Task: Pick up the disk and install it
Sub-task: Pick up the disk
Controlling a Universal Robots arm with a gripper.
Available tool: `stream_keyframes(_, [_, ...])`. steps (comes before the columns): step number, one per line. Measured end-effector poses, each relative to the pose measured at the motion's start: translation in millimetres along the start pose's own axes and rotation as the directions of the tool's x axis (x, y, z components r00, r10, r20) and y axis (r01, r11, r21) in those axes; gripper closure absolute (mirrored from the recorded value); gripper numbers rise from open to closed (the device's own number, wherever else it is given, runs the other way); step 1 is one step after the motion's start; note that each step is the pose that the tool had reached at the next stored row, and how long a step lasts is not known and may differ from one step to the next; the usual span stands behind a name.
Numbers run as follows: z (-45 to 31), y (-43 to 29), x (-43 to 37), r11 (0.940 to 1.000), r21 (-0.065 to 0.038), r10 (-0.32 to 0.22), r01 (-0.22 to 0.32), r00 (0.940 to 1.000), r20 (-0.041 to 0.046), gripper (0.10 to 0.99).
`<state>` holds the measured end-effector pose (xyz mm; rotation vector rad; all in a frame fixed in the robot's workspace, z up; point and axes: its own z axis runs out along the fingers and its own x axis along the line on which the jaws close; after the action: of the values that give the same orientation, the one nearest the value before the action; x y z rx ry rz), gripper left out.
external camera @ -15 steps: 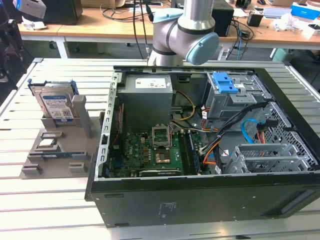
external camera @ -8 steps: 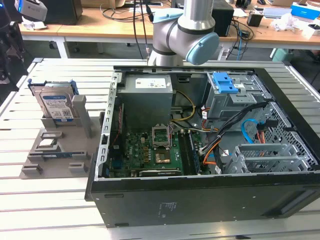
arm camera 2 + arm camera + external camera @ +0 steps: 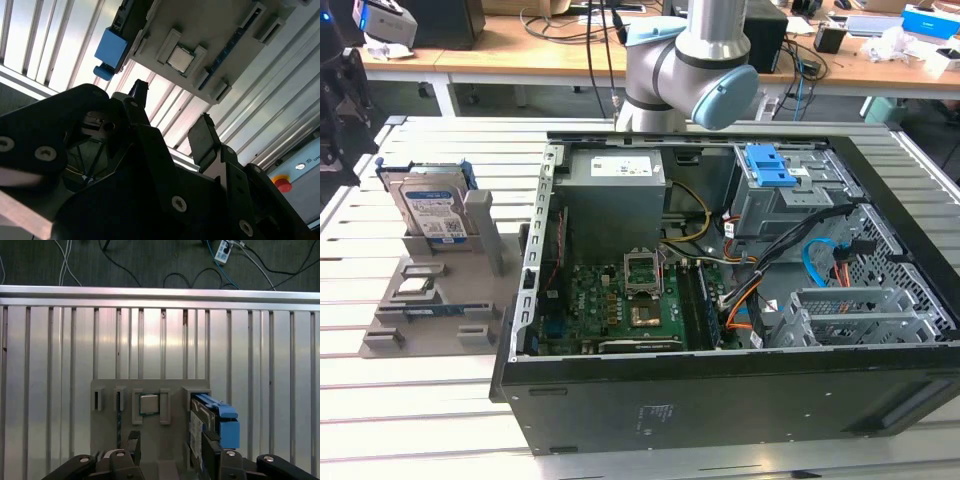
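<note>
The disk, a silver drive with a white-and-blue label in a blue carrier frame, stands on edge in a grey holder at the exterior view's left, beside the open computer case. In the first wrist view the disk sits in the holder far below my gripper, which is open and holds nothing. One fingertip overlaps the disk in that picture. In the second wrist view the gripper hangs apart from the disk's blue carrier.
The holder also carries a processor chip and a memory stick. Inside the case are a grey power supply, a motherboard and a drive bay with a blue latch. The table's edge rail borders a floor with cables.
</note>
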<state>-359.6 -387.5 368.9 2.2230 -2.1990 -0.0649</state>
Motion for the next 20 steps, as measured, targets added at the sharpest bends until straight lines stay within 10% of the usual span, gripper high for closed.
stream_keyframes(8, [10.8, -4.4, -2.3, 1.0000, 0.000, 0.003, -0.003, 1.0000, -0.0003, 0.486])
stream_keyframes(20, [26.9, -18.9, -49.7, 1.0000, 0.000, 0.005, -0.005, 1.0000, -0.0061, 0.486])
